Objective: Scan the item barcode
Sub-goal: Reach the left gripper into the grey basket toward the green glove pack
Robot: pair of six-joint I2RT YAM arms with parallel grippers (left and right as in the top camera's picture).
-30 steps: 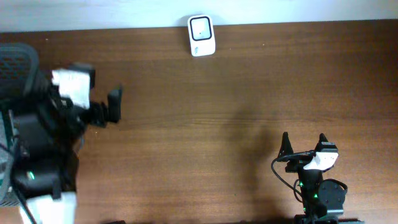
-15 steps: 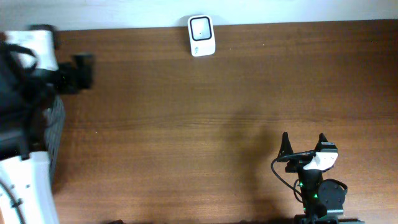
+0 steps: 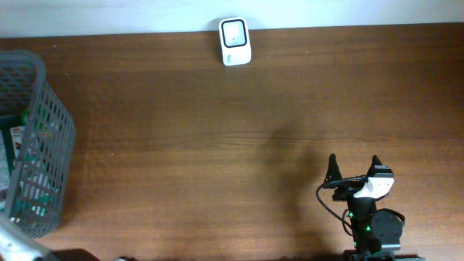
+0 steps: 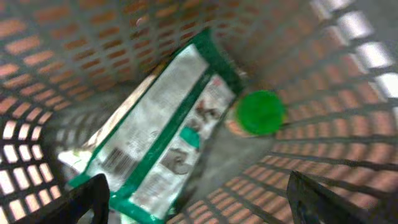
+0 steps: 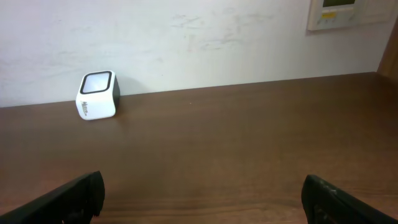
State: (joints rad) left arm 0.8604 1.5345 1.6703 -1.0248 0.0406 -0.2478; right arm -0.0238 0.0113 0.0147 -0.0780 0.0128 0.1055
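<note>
STOCK BIN, SCANNER WAITING: The left tool (image 4: 199, 202) is moving above a grey plastic mesh basket (image 3: 43, 138) at the left end of the brown wooden table (image 3: 217, 145). Its fingers (image 4: 93, 198) are spread wide with nothing between them, apparently lined up to lift out an item for scanning. Below it, a green-and-white printed foil packet (image 4: 165, 134) lies slantwise across the basket floor, its barcode (image 4: 115, 160) facing up near the lower end. A round green cap (image 4: 260, 113), on some container otherwise hidden, sits just beside the packet's upper end. Neither is touched.

The white cube-shaped scanner with a dark window (image 3: 234, 41) stands at the table's far edge by the wall, well apart from the basket. Its window faces upward, so a carried item can be held over it. The right tool (image 5: 205, 199) sits low at the near right of the table, fingers likewise apart and empty, pointed toward the scanner.

By the look of it, the pick has not yet begun. The flat, glossy packet lies close against the mesh and may need an edge grip to come free.
</note>
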